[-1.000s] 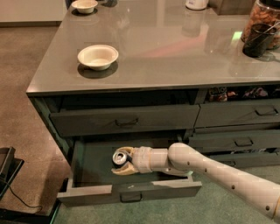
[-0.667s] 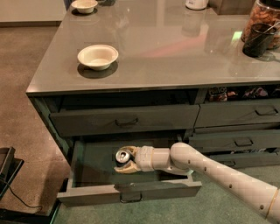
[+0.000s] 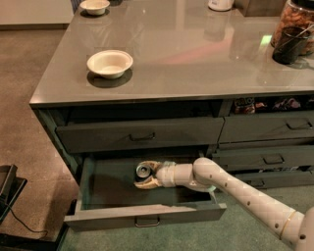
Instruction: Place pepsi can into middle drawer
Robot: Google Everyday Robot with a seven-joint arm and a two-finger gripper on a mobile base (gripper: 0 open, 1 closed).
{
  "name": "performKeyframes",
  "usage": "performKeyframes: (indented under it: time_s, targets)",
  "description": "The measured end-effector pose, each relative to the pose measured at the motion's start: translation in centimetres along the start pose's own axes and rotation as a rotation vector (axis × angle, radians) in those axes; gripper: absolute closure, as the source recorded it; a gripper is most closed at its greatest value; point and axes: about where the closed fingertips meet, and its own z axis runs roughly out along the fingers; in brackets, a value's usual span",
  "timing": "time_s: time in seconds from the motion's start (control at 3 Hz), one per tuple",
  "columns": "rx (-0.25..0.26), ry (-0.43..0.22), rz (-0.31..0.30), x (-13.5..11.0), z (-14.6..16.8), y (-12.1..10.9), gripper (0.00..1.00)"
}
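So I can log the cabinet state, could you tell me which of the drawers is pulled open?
The middle drawer on the left, with the pale loop handle: only it is pulled out. The gripper holds the pepsi can inside it.

Big grey-green cabinet (image 3: 54, 125) fills most of the shot. It's topped by a glossy grey countertop (image 3: 196, 59) with soft light smeared across it and a small green glow (image 3: 266, 39) near the right. Rows of drawers with dark handles sit underneath. Brown carpet (image 3: 24, 73) on the left, greener floor (image 3: 235, 233) up front, pale wall (image 3: 34, 12) top left. The gripper (image 3: 141, 175) sits low inside the pulled-out middle drawer (image 3: 142, 215).
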Motion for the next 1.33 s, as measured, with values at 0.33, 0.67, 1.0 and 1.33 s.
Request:
performKeyframes:
  time_s: [0.33, 0.67, 1.0, 1.33]
  targets:
    - [0.007, -0.017, 0.002, 2.4, 0.6, -1.5, 1.00]
    - [0.007, -0.028, -0.004, 4.4, 1.6, -2.4, 1.00]
    - [-0.016, -0.020, 0.002, 6.2, 2.9, -2.9, 1.00]
    - [-0.046, -0.003, 0.024, 7.6, 4.0, -2.9, 1.00]
